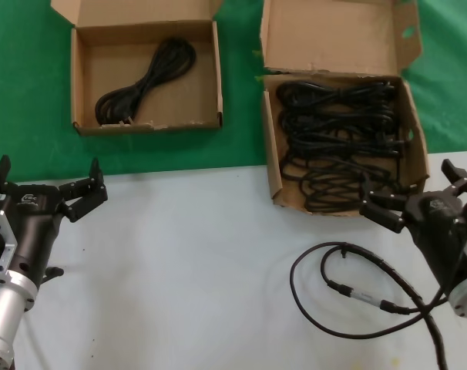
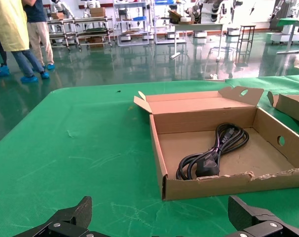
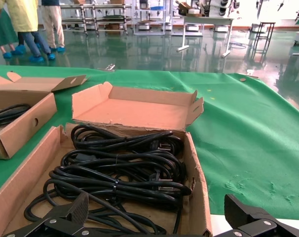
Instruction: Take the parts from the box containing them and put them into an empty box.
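The right gripper (image 1: 418, 199) hangs wide open and empty at the near rim of the bulging brown cardboard box (image 1: 270, 158), likely lined up to take one of the coiled black power cords (image 1: 341, 139). One cord (image 1: 145, 83) lies in the low-walled cardboard box (image 1: 78, 85) far left. The left gripper (image 1: 52, 189) waits near-left, spread open, holding nothing.

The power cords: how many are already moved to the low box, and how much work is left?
One coiled power cord already lies in the low-walled box. Nothing is in hand: the right end effector is open at the front of the full box, the left end effector open over the table. Several cord bundles remain.
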Motion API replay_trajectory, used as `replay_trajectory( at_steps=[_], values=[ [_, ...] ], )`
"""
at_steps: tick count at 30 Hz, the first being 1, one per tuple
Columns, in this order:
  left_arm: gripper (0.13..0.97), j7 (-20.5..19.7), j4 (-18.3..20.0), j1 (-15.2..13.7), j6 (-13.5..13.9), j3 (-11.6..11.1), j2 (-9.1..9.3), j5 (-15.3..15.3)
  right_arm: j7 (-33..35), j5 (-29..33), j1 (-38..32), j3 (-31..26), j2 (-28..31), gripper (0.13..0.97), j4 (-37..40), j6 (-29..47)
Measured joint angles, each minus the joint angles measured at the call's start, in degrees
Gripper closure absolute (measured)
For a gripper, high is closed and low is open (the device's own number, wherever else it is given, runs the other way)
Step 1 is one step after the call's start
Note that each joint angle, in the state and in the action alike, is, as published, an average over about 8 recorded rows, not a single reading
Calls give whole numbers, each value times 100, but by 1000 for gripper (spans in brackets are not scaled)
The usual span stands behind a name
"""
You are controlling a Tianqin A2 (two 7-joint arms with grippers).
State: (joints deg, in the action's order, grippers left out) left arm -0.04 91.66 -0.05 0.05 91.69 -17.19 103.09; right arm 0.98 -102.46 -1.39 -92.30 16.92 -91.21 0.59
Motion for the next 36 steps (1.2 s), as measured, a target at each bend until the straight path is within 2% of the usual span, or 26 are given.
replay_trajectory(
  at_steps=[36],
  values=[
    [132, 0, 0, 0, 0, 0, 0, 0, 0, 0, 0, 0, 0, 129, 0, 0]
  ],
)
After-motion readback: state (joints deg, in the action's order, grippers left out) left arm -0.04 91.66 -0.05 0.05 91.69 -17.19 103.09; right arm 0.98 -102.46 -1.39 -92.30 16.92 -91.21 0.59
